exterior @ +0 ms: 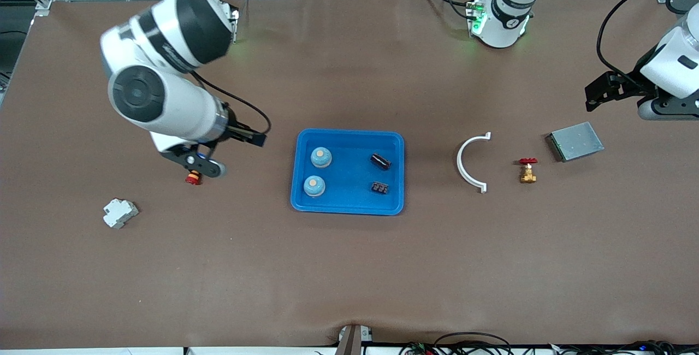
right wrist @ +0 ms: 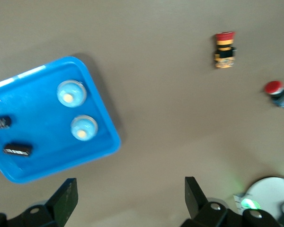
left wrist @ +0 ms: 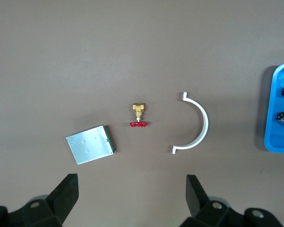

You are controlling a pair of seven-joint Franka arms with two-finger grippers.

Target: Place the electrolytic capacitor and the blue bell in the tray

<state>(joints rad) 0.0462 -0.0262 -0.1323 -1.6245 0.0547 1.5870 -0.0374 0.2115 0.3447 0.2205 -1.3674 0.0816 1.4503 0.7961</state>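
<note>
The bright-blue tray [exterior: 349, 180] lies mid-table. Inside it sit two blue bells [exterior: 321, 157] [exterior: 314, 185] and two black electrolytic capacitors [exterior: 380, 161] [exterior: 380, 187]. The right wrist view shows the same tray [right wrist: 42, 109], bells [right wrist: 71, 92] [right wrist: 83, 127] and capacitors [right wrist: 0, 123] [right wrist: 17, 149]. My right gripper [exterior: 256, 137] [right wrist: 131, 194] hangs open and empty over bare table beside the tray, toward the right arm's end. My left gripper [exterior: 596, 92] [left wrist: 132, 194] is open and empty, up over the table at the left arm's end, close to a metal plate.
Toward the left arm's end lie a white half-ring clamp [exterior: 471, 162], a brass valve with a red handle [exterior: 527, 170] and the grey metal plate [exterior: 575, 141]. A red push button [exterior: 192, 178] sits under the right arm, with a second one [right wrist: 277, 93] nearby. A white breaker [exterior: 119, 213] lies nearer the front camera.
</note>
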